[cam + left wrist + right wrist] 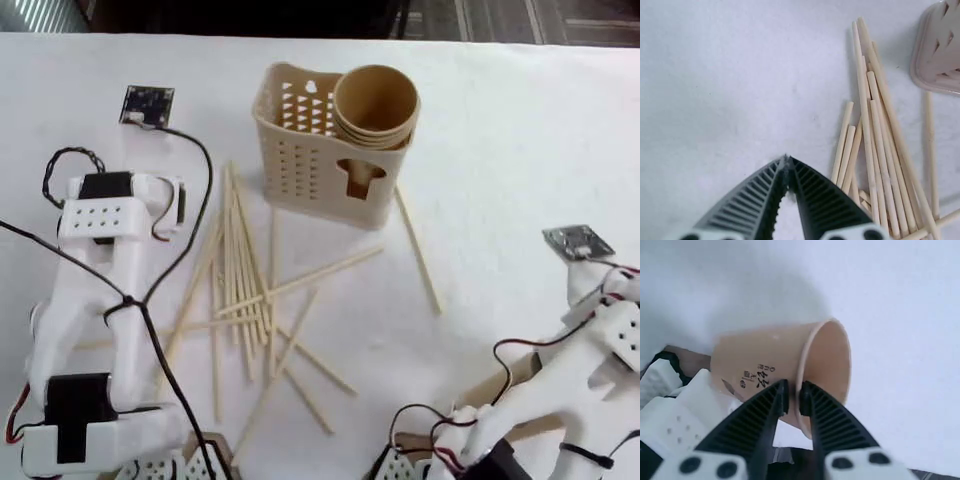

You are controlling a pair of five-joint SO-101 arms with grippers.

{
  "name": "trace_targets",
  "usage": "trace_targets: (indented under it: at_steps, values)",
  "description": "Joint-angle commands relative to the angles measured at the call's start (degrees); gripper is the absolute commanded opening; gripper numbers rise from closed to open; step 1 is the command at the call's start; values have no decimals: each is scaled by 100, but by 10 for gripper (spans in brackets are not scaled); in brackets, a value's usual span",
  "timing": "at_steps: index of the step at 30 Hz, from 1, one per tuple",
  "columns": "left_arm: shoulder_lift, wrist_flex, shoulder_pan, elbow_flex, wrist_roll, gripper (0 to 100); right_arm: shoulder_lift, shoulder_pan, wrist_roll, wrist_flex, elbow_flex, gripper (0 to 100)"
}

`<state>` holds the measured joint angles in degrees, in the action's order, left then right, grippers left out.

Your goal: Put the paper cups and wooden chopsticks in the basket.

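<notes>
Basket (pixel 318 165) was found upright at upper centre of high view, on white table (pixel 520 150). Stacked cups (pixel 376 104) were seated in its right-hand end, mouths up. Chopsticks (pixel 243 285) were found scattered on table below and left of basket, many crossed over one another. One single stick (pixel 418 250) was noted apart from the rest, just right of basket.

Left arm (pixel 100 290) was positioned along left edge of frame. Left gripper (pixel 787 160) was seen w/ jaws pressed together, nothing between them, over bare table just beside chopsticks.

Right arm (pixel 570 390) was located at lower right corner. Right gripper (pixel 794 387) was clamped on rim of a loose cup (pixel 765 357), one jaw inside, one outside. Cup was held tipped on its side.
</notes>
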<state>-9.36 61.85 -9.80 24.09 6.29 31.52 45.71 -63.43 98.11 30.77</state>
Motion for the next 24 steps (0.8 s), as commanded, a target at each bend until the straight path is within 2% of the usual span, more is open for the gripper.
trace_targets:
  at_steps: [1, 10, 16, 24]
  values:
    - [-189, -97, -48, -35, 0, 24, 119, -356, -9, 31, -633, 19]
    - [-189, -105, -48, 9, 0, 24, 119, -1297, 44, 31, -1741, 19]
    - [-224, -545, -48, 343, 0, 25, 119, -2360, 835, 31, -3200, 19]
    - [-224, -554, -180, 352, -9, 25, 57, -3996, 1943, -444, -4941, 19]
